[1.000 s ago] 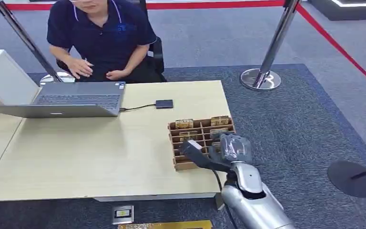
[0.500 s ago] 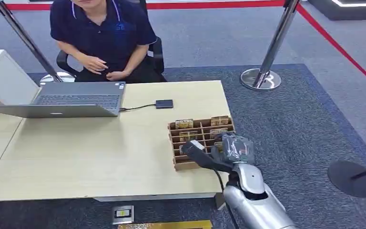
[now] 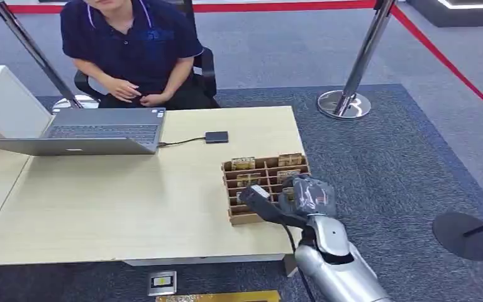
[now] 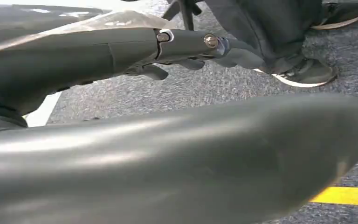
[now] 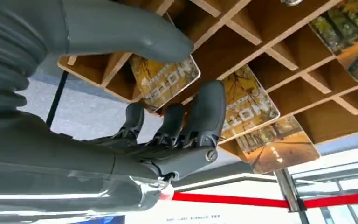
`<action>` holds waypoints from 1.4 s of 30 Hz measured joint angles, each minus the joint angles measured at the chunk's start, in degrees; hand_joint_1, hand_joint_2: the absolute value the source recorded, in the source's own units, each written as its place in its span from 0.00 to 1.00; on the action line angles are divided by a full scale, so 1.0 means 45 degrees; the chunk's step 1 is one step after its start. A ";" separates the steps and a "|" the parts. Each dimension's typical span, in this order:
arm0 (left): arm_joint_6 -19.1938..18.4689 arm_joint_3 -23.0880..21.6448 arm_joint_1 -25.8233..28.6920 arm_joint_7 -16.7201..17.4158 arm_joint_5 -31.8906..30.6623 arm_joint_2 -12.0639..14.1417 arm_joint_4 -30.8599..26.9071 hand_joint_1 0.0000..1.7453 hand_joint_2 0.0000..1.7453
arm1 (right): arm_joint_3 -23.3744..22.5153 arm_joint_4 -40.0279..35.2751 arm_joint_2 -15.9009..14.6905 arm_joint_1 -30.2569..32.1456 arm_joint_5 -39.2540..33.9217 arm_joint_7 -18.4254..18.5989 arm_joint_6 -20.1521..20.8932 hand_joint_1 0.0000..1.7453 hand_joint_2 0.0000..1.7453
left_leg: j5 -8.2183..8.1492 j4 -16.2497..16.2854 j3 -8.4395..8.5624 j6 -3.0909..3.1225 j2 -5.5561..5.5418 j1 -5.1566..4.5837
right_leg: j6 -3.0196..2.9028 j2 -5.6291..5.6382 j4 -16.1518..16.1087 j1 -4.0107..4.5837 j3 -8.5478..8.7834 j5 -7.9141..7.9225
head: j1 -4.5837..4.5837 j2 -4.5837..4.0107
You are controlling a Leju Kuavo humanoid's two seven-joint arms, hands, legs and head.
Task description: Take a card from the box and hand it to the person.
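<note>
Pale wooden table stands on grey carpet.

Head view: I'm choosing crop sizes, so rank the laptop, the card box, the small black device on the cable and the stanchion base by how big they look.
Largest to smallest:
1. laptop
2. card box
3. stanchion base
4. small black device
The stanchion base stands farther off, so only its apparent size is ranked.
</note>
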 joint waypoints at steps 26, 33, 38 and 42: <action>0.0000 0.0000 0.0001 -0.0049 -0.0112 0.0000 0.0000 0.00 0.00 | -0.0087 -0.0471 -0.0073 0.0337 0.0151 0.0078 0.0151 0.51 1.00 | 0.0000 0.0000 -0.0002 0.0000 0.0000 0.0000 | 0.0000 0.0000 0.0000 0.0000 -0.0001 0.0000 | 0.0000 0.0000; 0.0000 -0.0010 0.0001 -0.0058 -0.0155 0.0000 0.0000 0.00 0.00 | -0.0107 -0.0903 -0.0107 0.0628 0.0058 0.0005 0.0146 0.52 1.00 | 0.0000 0.0000 -0.0004 0.0000 0.0000 0.0000 | 0.0000 0.0000 0.0000 0.0000 -0.0003 0.0000 | 0.0000 0.0000; 0.0000 -0.0019 0.0000 -0.0063 -0.0170 0.0000 0.0000 0.00 0.00 | -0.0141 -0.1117 -0.0151 0.0773 0.0053 0.0000 0.0141 0.54 1.00 | 0.0000 0.0000 -0.0003 0.0000 0.0000 0.0000 | 0.0000 0.0000 0.0000 0.0000 -0.0002 0.0000 | 0.0000 0.0000; 0.0000 -0.0024 0.0002 -0.0063 -0.0170 0.0010 0.0000 0.00 0.00 | -0.0204 -0.1350 -0.0199 0.0892 0.0039 -0.0019 0.0141 0.54 1.00 | 0.0000 0.0000 -0.0004 0.0000 0.0000 0.0000 | 0.0000 0.0000 0.0000 0.0000 -0.0002 0.0000 | 0.0000 0.0000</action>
